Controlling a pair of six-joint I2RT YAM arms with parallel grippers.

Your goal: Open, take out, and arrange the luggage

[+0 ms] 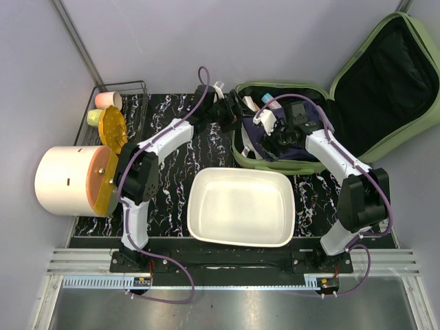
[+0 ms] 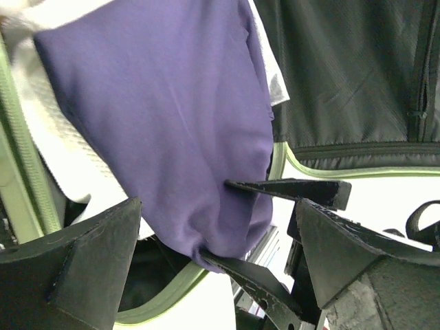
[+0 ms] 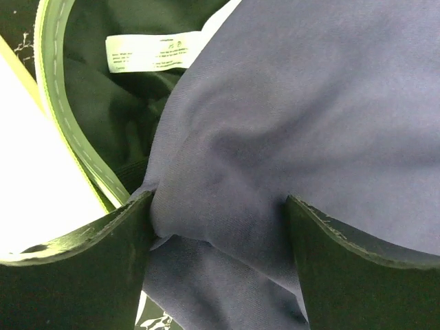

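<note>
Peering past my left jaws, I see them spread wide, gripping nothing, with a purple cloth (image 2: 172,117) hanging just ahead between them. My right jaws are clamped on a thick bunch of it. Beneath both sits the green luggage (image 1: 385,75), open on the desk (image 1: 168,206), lid beyond the right jaws.

Lighting bright, diffuse; white bin (image 1: 240,206) nearly blown out. Wrist views: purple cloth (image 2: 172,124) slightly soft, white patches beside it overexposed.
</note>
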